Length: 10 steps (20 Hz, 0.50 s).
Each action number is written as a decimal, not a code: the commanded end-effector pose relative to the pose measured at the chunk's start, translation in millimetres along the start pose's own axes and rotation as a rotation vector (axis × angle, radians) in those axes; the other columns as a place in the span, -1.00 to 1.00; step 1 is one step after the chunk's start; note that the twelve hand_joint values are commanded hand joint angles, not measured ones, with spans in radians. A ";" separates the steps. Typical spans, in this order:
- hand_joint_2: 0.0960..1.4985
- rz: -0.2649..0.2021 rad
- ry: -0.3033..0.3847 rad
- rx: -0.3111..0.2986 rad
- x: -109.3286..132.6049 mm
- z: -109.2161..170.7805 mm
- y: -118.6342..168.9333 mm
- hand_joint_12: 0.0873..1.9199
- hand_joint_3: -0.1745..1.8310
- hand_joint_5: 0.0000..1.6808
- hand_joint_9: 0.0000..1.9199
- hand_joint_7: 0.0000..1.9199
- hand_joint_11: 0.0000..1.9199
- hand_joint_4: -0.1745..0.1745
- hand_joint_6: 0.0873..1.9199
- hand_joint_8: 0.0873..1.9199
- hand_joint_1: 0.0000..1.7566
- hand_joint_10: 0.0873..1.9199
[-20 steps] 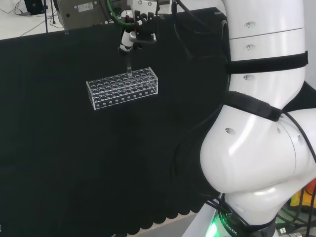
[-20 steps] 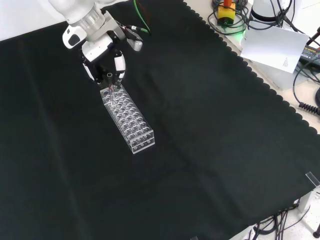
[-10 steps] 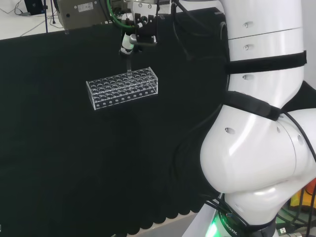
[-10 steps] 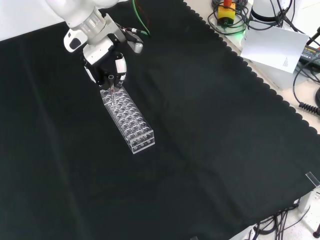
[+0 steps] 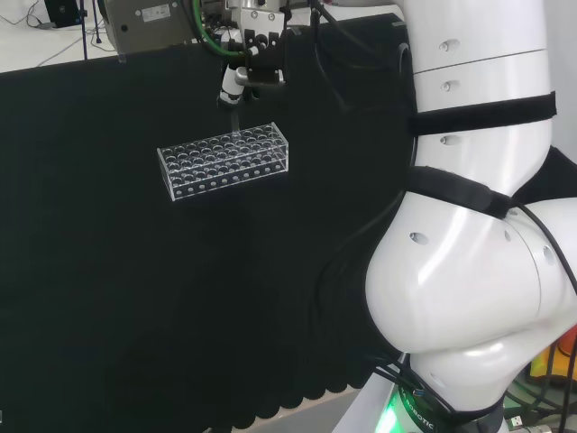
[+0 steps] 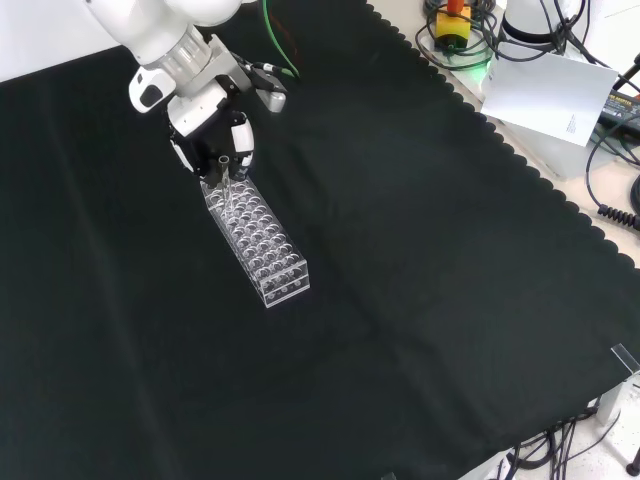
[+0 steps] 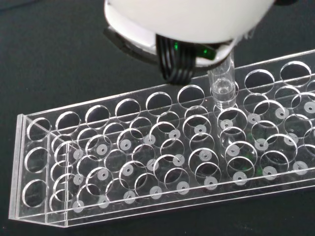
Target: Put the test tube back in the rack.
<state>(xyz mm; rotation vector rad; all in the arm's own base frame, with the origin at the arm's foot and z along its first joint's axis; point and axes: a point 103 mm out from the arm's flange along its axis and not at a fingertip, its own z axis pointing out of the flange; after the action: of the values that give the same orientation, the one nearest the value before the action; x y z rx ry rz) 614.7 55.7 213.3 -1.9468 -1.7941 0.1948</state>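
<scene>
In the head view, the clear rack [image 5: 224,160] lies on the black cloth [image 5: 135,298] left of the white arm [image 5: 478,225]. Going left to right along the rack, its holes look empty until a place past the middle, at the far row. There the test tube [image 5: 233,119] stands upright, with its lower end just at or inside a hole of that row. Above the rack, the hand [image 5: 245,61] has its fingers closed on the top of the tube. In my judgement the task is near the end: the tube must go fully down, then the hand must release it.
</scene>
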 end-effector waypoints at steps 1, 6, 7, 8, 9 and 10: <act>-0.32 0.007 0.005 0.013 -0.5 2.0 1.5 -0.25 -0.14 0.58 0.66 0.49 0.41 -1.00 -0.70 -0.35 0.64 -1.00; -0.32 0.005 0.014 0.024 -0.6 5.4 5.8 -0.25 -0.14 0.59 0.66 0.49 0.41 -1.00 -0.70 -0.35 0.64 -1.00; -0.32 0.003 0.014 0.027 -0.8 6.3 6.5 -0.25 -0.14 0.59 0.66 0.49 0.41 -1.00 -0.70 -0.35 0.64 -1.00; -0.32 0.004 0.014 0.029 -0.9 7.3 7.4 -0.25 -0.14 0.59 0.66 0.49 0.41 -1.00 -0.70 -0.35 0.64 -1.00; -0.32 0.005 0.016 0.032 -1.4 8.4 8.5 -0.25 -0.14 0.59 0.66 0.49 0.41 -1.00 -0.70 -0.35 0.64 -1.00; -0.32 0.006 0.016 0.036 -2.1 10.0 10.0 -0.25 -0.14 0.59 0.66 0.49 0.41 -1.00 -0.70 -0.35 0.64 -1.00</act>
<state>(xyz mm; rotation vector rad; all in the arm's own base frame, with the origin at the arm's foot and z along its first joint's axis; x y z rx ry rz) 618.3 56.0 204.6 -1.9313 -1.7711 0.2069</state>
